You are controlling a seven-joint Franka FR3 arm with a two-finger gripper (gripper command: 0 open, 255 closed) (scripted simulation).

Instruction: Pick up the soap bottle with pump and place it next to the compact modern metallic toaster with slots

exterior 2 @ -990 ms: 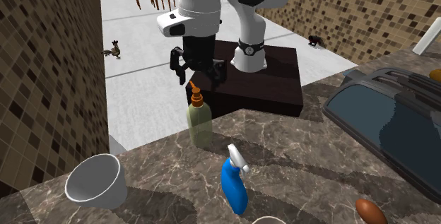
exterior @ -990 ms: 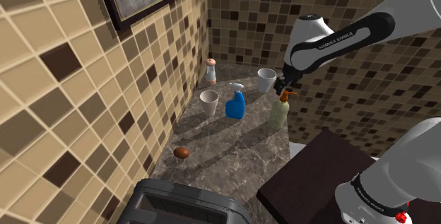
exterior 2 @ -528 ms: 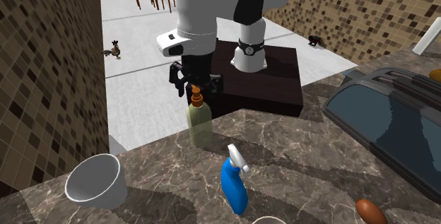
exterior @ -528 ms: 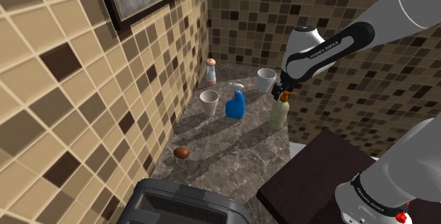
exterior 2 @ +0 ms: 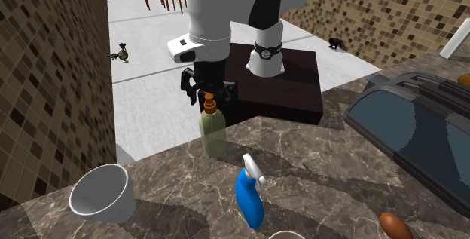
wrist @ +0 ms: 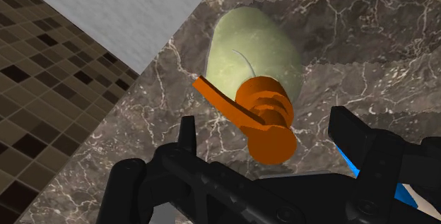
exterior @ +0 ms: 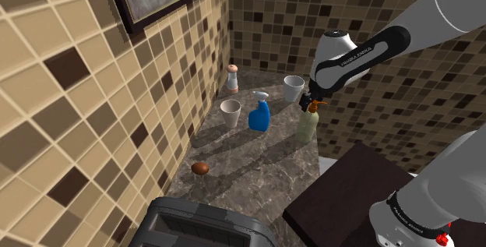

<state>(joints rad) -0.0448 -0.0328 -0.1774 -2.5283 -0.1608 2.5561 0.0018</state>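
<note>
Gripper open, fingers spread either side of the orange pump, clear gaps to both. Soap bottle upright near the marble counter edge, pale green, contents impossible to tell. Toaster well apart, cut off by the frame. Blue spray bottle mostly hidden behind one finger in the wrist view. White cup mouth-up nearby, plain white inside.

Brown mosaic-tile walls, dark marble counter
</note>
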